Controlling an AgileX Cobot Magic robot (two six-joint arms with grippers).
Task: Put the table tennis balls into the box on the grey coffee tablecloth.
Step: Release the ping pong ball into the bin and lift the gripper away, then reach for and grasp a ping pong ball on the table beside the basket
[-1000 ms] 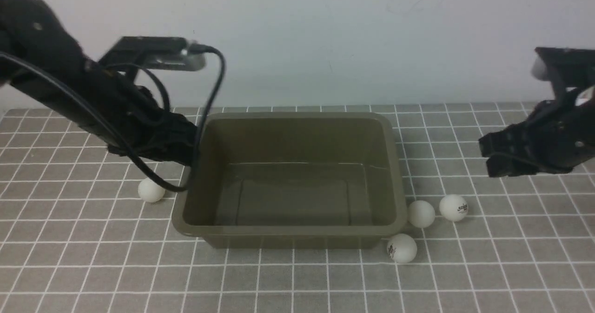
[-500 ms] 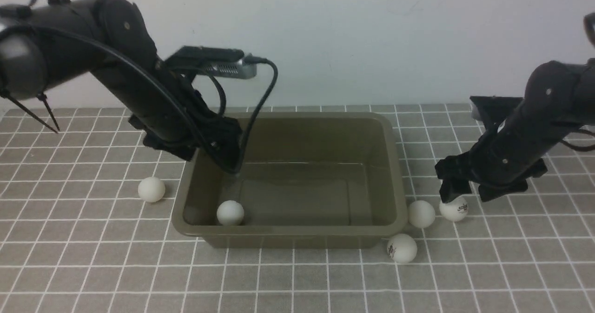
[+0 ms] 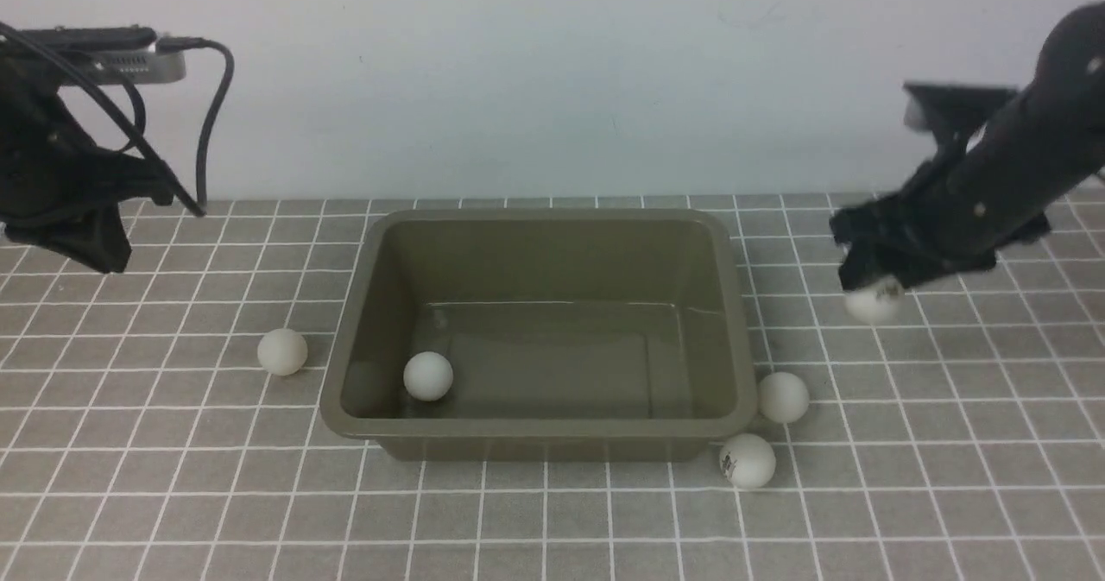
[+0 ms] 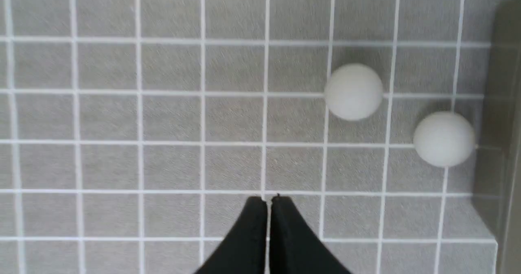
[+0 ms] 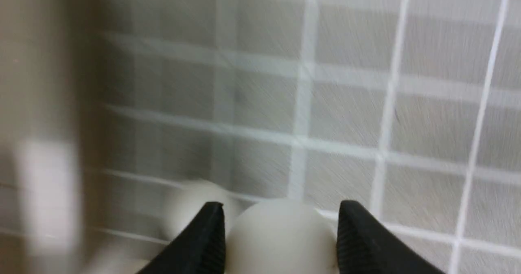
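The olive-green box [image 3: 742, 322] sits mid-cloth on the grey coffee tablecloth [image 3: 552, 529], with one table tennis ball [image 3: 428, 375] inside near its front left. My right gripper [image 3: 872, 292] is shut on a ball [image 3: 875, 303] and holds it above the cloth, right of the box; the right wrist view shows this ball [image 5: 281, 237] between the fingers [image 5: 203, 233]. My left gripper [image 3: 82, 240] is shut and empty at the far left. Two balls lie left of the box. Two balls [image 3: 783, 396] [image 3: 748, 460] lie at its front right corner.
The left wrist view shows my shut gripper [image 4: 266, 199] above the cloth, two balls [image 4: 353, 91] [image 4: 443, 139] ahead and the box's side [image 4: 508, 103] beyond. The right wrist view is blurred, with the box [image 5: 40, 103] to one side. A pale wall stands behind.
My left arm has drawn back from over the box to the far left. My right gripper has closed on the logo ball and lifted it. The ball in the box rolled slightly.
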